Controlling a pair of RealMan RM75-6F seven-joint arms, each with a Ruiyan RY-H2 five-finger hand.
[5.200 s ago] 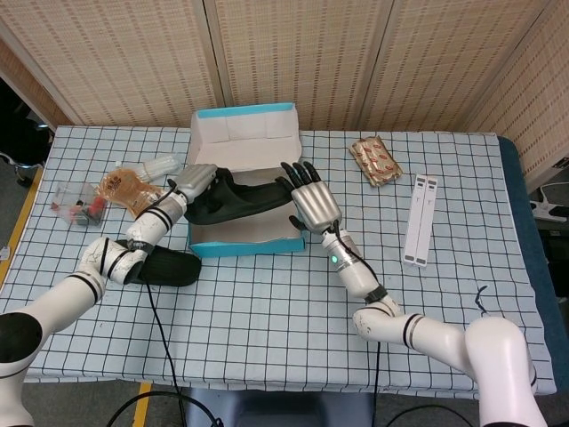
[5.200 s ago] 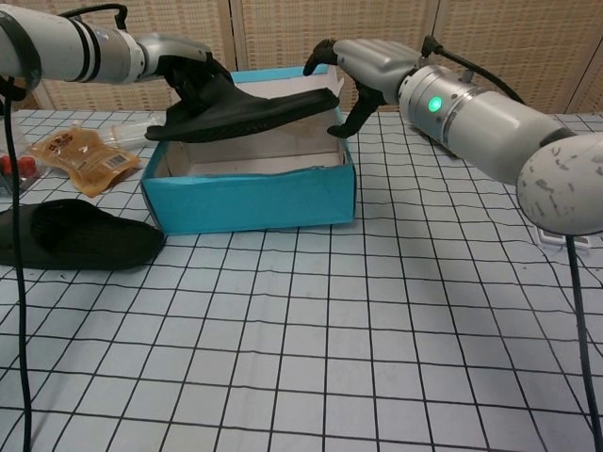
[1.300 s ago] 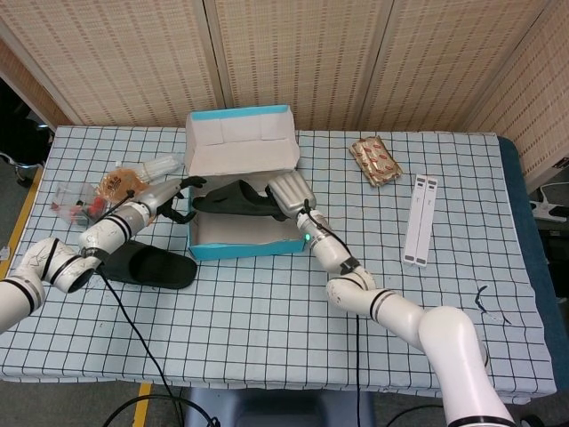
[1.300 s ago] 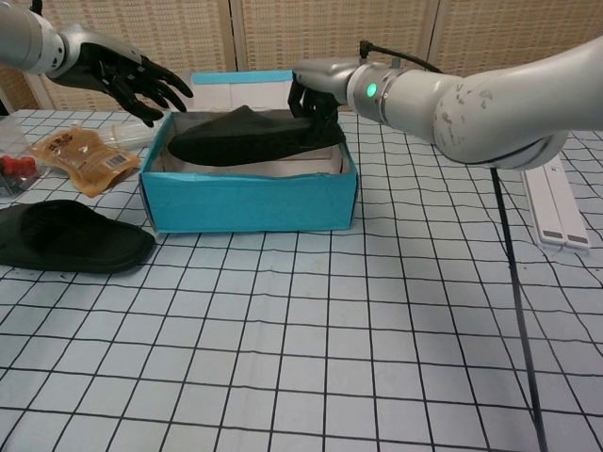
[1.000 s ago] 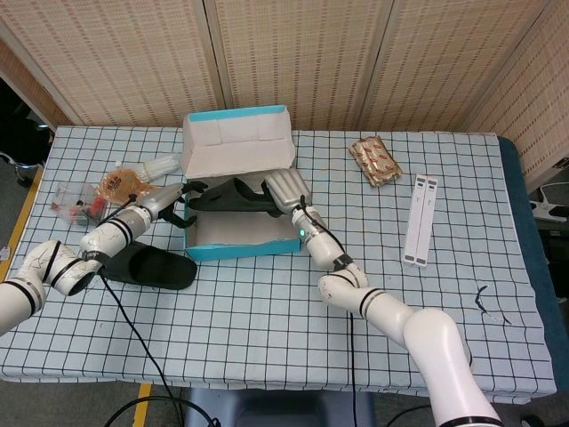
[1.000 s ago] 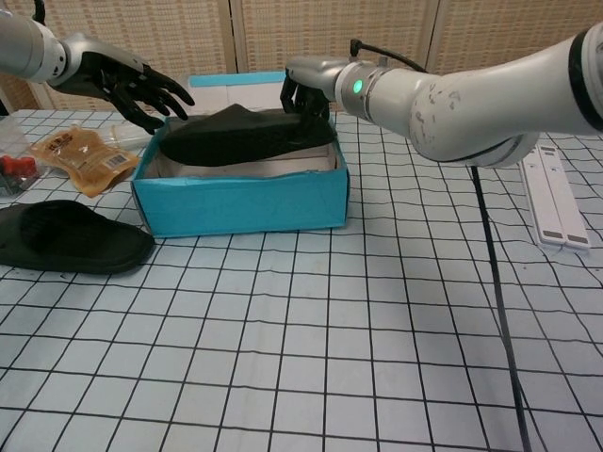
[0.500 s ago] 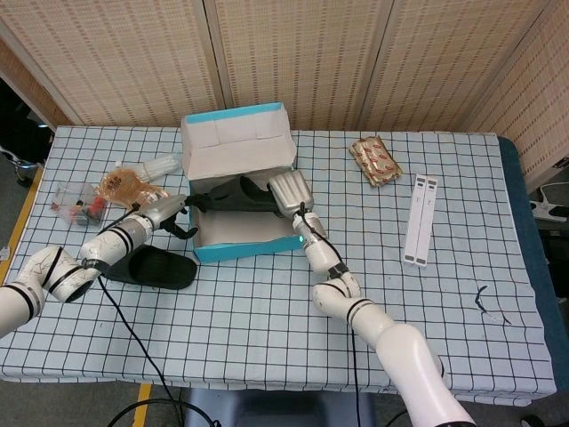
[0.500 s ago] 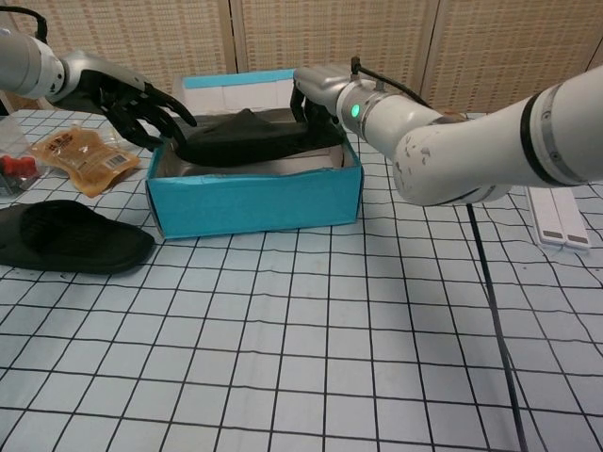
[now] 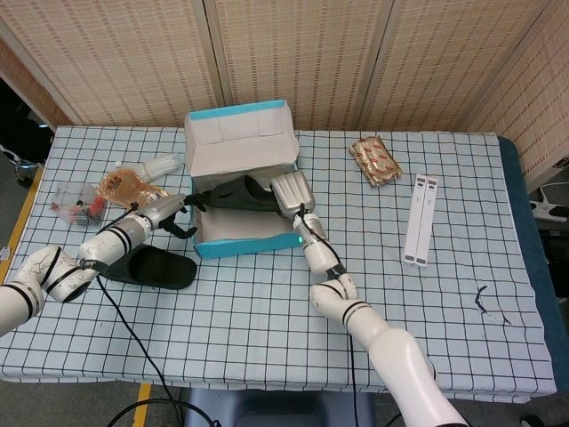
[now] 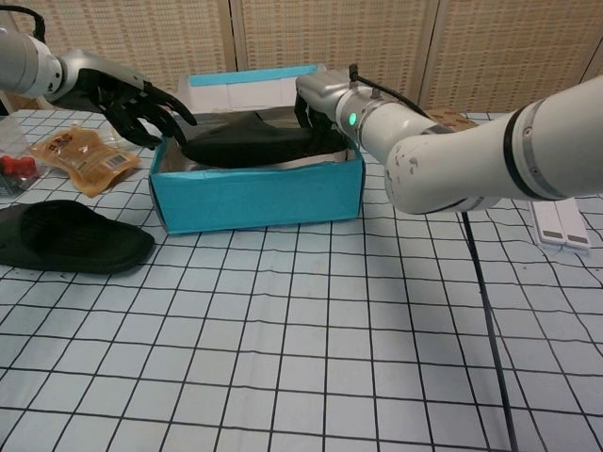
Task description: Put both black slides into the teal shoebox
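One black slide [image 9: 233, 193] sits tilted in the teal shoebox [image 10: 259, 195], its heel end up at the right wall — your right hand [image 9: 290, 194] grips that end, fingers curled over it. Your left hand [image 10: 134, 102] hovers at the box's left edge with fingers spread, holding nothing. You have the second slide [image 10: 71, 244] flat on the checked tablecloth [image 10: 311, 339], left of the box, beside a snack packet [image 10: 83, 151].
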